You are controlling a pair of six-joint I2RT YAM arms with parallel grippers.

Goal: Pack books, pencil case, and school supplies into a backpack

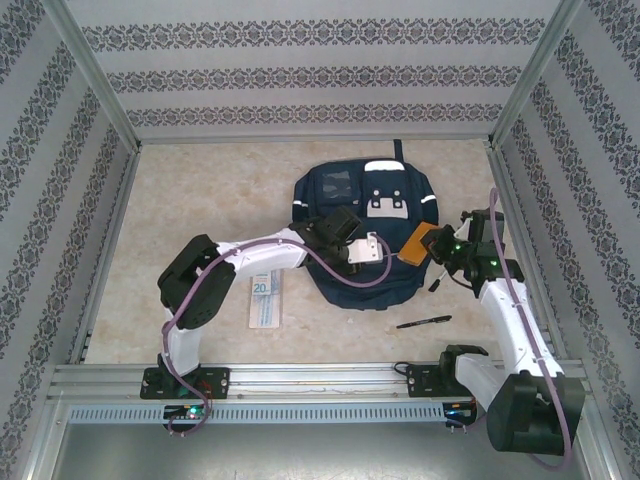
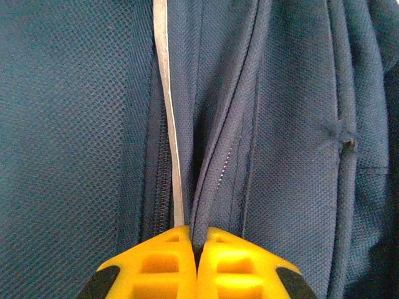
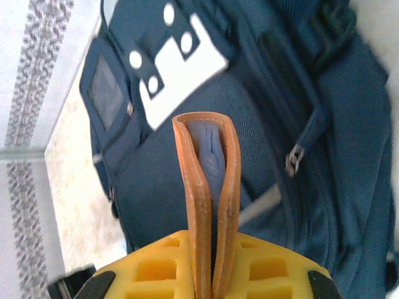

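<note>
Elbows bent, left end effector (image 2: 196, 240) pinches backpack (image 1: 320, 197), right (image 3: 214, 249) holds orange piece (image 3: 232, 187).

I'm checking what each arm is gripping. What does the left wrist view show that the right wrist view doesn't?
Left wrist: the left gripper shut on a fold of the backpack, beside its zipper and a white stripe. Right wrist: the right gripper shut on the orange piece, plus a white patch, a metal zipper pull and the table. Both: a shut yellow gripper close against navy backpack fabric.
</note>
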